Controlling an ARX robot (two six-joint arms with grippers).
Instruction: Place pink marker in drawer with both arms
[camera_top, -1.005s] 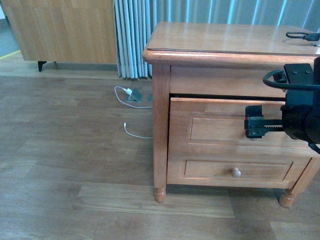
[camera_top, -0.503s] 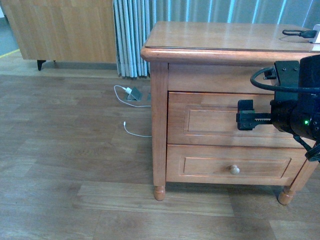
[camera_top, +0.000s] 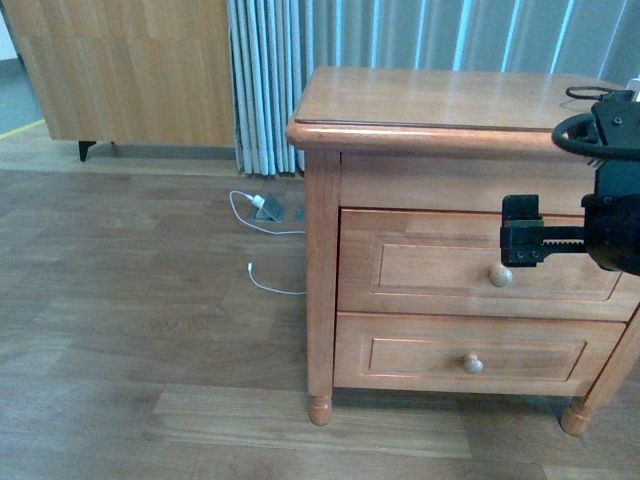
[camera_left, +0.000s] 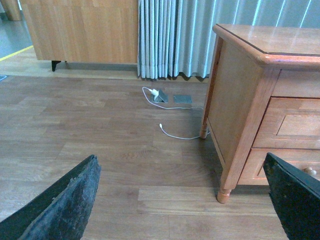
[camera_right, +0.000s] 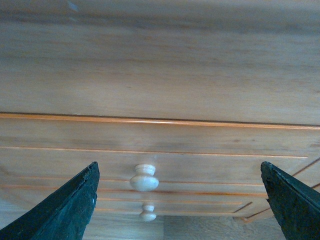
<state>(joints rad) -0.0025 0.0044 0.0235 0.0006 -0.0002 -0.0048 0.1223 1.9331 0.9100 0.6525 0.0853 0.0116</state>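
The drawer (camera_top: 480, 262), the upper of two in a honey-coloured nightstand (camera_top: 440, 95), is sitting shut at the right of the front view, its round pale knob (camera_top: 500, 275) showing just below and left of the right gripper (camera_top: 522, 243). That gripper is hovering in front of the drawer panel, near the knob but apart from it, and is holding nothing. In the right wrist view its two dark fingers (camera_right: 60, 212) are standing wide apart at the lower corners, with the knob (camera_right: 144, 178) between them and the lower drawer's knob (camera_right: 147, 211) beneath. The left gripper (camera_left: 180, 210) is likewise spread wide and empty, its fingers (camera_left: 65, 205) framing bare wooden floor (camera_left: 100, 140) at the lower edge of the left wrist view, the nightstand's corner at the right. A white cable (camera_top: 262, 205) is lying on the floor by the striped curtain (camera_top: 270, 80) at upper centre. The pink marker is not showing in any view. No writing or labels can be read.
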